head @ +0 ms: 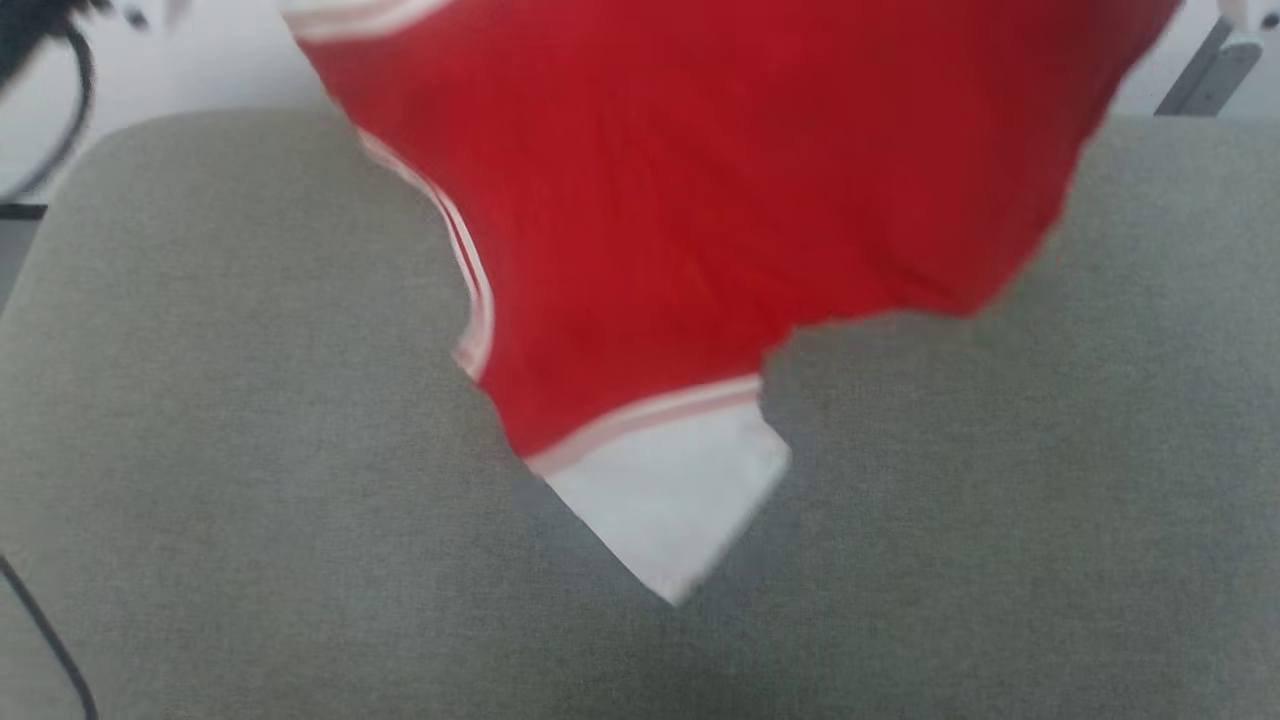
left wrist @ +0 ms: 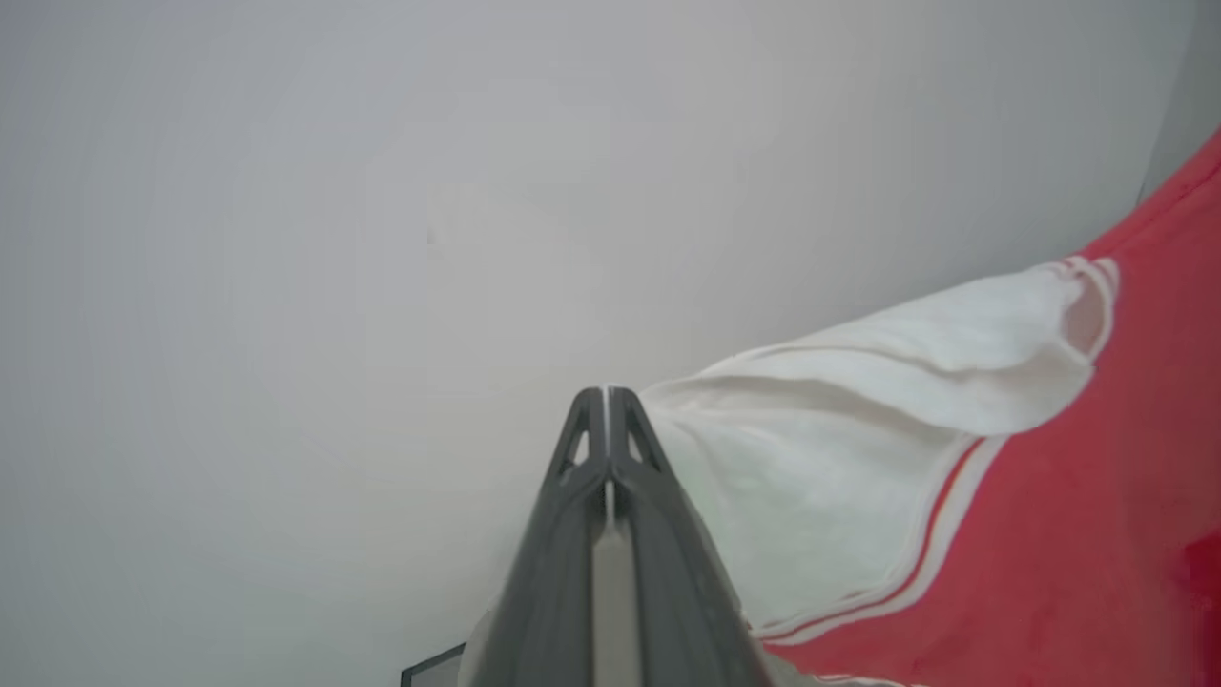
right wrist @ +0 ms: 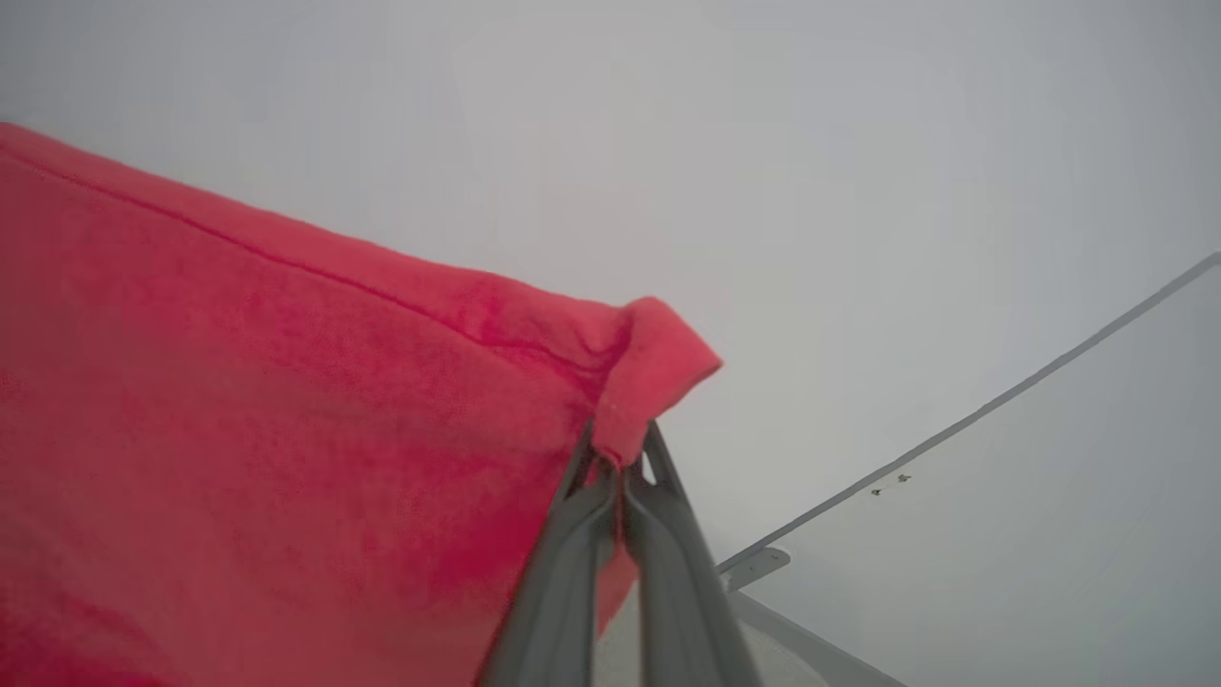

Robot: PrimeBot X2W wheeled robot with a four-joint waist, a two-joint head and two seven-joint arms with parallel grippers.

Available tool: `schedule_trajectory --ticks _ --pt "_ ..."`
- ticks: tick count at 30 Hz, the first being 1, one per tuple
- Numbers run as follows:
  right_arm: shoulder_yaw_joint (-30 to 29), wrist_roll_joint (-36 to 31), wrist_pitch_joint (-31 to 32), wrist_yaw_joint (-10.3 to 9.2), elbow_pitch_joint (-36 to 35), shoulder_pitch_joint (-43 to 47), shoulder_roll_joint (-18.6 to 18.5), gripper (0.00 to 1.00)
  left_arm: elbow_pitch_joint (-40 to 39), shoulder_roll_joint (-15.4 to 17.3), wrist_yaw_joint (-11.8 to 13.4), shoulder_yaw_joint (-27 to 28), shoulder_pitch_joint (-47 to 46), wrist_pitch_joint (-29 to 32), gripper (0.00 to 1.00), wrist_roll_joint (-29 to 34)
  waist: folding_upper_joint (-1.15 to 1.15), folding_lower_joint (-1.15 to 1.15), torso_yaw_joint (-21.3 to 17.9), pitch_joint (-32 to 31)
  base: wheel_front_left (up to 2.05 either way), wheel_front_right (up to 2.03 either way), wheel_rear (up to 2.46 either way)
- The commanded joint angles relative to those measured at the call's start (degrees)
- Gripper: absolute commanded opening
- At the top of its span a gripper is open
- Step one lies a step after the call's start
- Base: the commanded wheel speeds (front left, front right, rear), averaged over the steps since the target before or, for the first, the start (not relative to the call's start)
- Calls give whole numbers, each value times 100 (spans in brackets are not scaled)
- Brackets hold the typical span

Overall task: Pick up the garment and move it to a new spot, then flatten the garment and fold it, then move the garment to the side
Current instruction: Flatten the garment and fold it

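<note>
One bright red soft T-shirt [head: 700,200] with white sleeves and red-and-white striped trim hangs spread in the air above the counter, apparently clear of it. Its lower white sleeve [head: 670,500] dangles nearest the surface. The right pincer [right wrist: 620,448], fingers pressed together, pinches a folded red corner of the hem. The left pincer [left wrist: 607,391] is likewise pressed together, and the other white sleeve [left wrist: 858,429] runs out taut from beside its tip. A pinch on that sleeve's edge is therefore probable, though the contact itself is hidden.

Step in hand, as judged: the carry to a new spot, with laying out, flattening and folding not yet begun. The next move calls for lowering both arms evenly, dangling sleeve first, and keeping the cloth stretched so that it lands without bunching.

The counter [head: 250,450] is broad and round-cornered, covered in grey-beige woven fabric, and nothing rests on the part in view. A pale wall [head: 200,60] stands behind it. A grey metal bracket [head: 1215,65] shows at its far right edge, and a thin dark cable [head: 45,640] crosses its near left corner.
</note>
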Motion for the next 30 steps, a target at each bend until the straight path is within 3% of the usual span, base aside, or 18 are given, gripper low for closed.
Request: schedule_trajectory --ticks 1,6,10,19,24,30 --pt "-99 -112 -139 -13 123 -117 71 0 173 -88 -34 12 -264 -147 0 139 0 0 -51 161 0 0 0" --pt "-342 -427 -444 -13 423 -415 273 0 622 -274 -32 12 -887 -557 0 379 0 0 -105 540 0 0 0" --pt "-739 -870 -1059 -13 882 -815 481 0 1057 -495 82 39 -1526 -1130 0 690 0 0 -143 1015 0 0 0" --pt "-1871 -2217 -2969 -13 2184 -1833 974 0 1928 -897 741 161 -2909 -2796 0 1408 0 0 -153 2140 0 0 0" --pt "-2429 -2996 -3485 -13 2579 -2130 1091 0 2245 -1086 1135 282 -3306 -4007 0 1610 0 0 -59 2511 0 0 0" --pt "-2772 -3597 -3539 -13 2747 -1652 1309 0 2631 -1356 907 205 -2866 -4374 0 1418 0 0 111 2528 0 0 0"
